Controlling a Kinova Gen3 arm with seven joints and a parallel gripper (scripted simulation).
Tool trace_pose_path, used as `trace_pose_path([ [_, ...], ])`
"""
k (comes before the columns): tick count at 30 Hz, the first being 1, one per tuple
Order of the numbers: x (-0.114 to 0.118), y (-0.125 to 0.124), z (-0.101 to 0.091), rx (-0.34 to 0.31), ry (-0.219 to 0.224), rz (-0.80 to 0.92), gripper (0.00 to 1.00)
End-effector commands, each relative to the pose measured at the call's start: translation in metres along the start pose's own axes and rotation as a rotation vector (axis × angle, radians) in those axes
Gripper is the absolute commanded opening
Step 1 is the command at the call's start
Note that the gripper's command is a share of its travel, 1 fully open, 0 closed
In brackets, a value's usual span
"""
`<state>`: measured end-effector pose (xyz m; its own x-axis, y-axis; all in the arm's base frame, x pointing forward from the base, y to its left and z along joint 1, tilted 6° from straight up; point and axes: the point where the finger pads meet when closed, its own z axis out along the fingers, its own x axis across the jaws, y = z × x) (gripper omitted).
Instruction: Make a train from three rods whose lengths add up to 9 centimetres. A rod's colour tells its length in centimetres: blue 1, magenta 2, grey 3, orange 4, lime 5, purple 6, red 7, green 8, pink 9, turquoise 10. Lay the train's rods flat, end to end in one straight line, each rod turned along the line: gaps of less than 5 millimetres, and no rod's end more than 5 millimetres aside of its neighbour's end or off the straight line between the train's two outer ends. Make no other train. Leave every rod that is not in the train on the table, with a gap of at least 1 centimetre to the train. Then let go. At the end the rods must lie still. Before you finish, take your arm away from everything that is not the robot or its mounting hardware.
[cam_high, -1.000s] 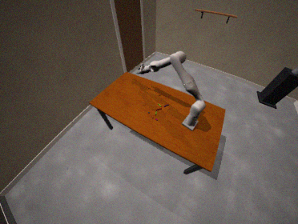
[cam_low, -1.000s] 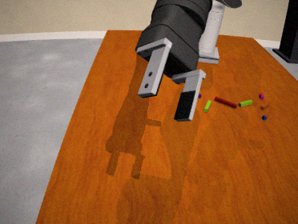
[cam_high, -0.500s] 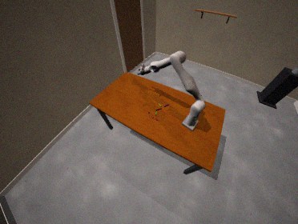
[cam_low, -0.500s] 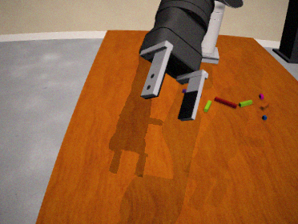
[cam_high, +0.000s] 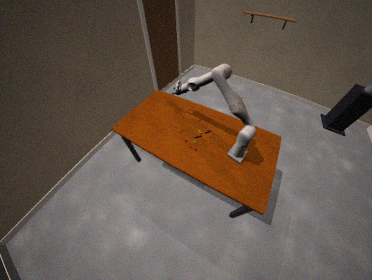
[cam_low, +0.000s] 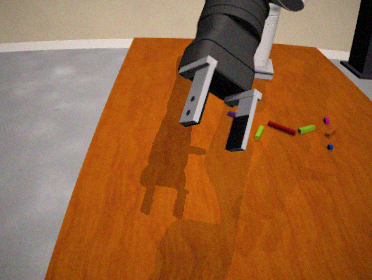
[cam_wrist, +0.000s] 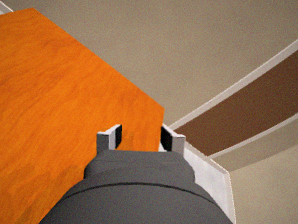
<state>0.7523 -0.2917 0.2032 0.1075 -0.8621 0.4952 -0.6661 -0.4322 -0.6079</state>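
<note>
My gripper (cam_low: 215, 122) is open and empty. It hangs in the air near the table's far end, close to the exterior camera, well away from the rods; it also shows in the top view (cam_high: 177, 89) and the wrist view (cam_wrist: 141, 137). The rods lie in a loose group on the table (cam_high: 197, 139): a purple rod (cam_low: 231, 114) partly hidden behind one finger, a short lime rod (cam_low: 259, 132), a red rod (cam_low: 281, 128), a second lime rod (cam_low: 306, 129), a magenta rod (cam_low: 326, 120), a faint orange rod (cam_low: 330, 134) and a blue rod (cam_low: 330, 147). None of them touch.
The arm's base (cam_high: 238, 152) stands on the orange table (cam_high: 200, 145) behind the rods. The wrist view shows a table corner (cam_wrist: 60, 96) and the wall past it. A dark block (cam_high: 347, 109) stands on the floor to the right.
</note>
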Motion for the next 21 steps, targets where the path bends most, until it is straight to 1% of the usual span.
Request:
trace_pose_path([
  [1, -0.0008, -0.003, -0.0021, 0.001, 0.0, -0.003, 1.0],
  [11, -0.0008, -0.003, -0.0021, 0.001, 0.0, -0.003, 1.0],
  [12, -0.0075, 0.0027, -0.0052, -0.013, -0.01, 0.035, 1.0],
  [21, -0.0075, 0.0027, -0.0052, -0.013, -0.01, 0.035, 1.0],
])
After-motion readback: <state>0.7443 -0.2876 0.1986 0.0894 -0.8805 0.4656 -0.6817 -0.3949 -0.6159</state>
